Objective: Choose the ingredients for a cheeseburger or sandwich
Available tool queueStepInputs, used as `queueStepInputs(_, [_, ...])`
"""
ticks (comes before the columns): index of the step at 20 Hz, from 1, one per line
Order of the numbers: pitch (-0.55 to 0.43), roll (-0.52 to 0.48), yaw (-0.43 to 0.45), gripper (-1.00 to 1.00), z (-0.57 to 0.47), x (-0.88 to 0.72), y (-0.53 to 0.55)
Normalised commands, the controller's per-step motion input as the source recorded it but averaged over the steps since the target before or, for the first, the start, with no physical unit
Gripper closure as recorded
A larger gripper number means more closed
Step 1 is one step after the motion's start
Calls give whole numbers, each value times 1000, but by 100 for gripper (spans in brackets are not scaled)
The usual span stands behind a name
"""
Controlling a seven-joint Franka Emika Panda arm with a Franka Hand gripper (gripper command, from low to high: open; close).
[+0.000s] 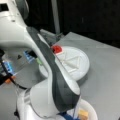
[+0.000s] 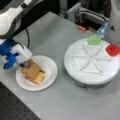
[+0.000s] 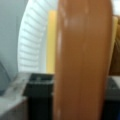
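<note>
Wrist view fills with a tan bread square (image 3: 82, 62) standing edge-on between your claw's dark fingers (image 3: 37, 86), so the claw looks clamped on it, though that is hard to confirm. Behind the bread you see yellow cheese (image 3: 51, 42) and the ribbed rim of the white paper plate (image 3: 30, 45). In a front view the claw (image 2: 23, 65) sits at the sandwich pile (image 2: 32, 72) on that plate (image 2: 50, 67). Well off to the claw's far side, the divided tray (image 2: 92, 72) carries green lettuce (image 2: 94, 40) and a red disc (image 2: 112, 49).
</note>
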Motion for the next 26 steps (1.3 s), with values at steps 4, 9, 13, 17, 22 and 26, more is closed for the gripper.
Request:
queueStepInputs(4, [-144,-321,-128,100,9,-342,318])
queueStepInputs(9, [-147,-329,-135,100,28,-349,325])
queueStepInputs(13, [-143,-330,-156,100,30,-362,354])
queueStepInputs(17, [-135,-331,-175,100,34,-391,387])
queueStepInputs(22, [-135,-326,-185,100,43,-420,403])
queueStepInputs(26, [-152,-329,-186,100,35,-406,401])
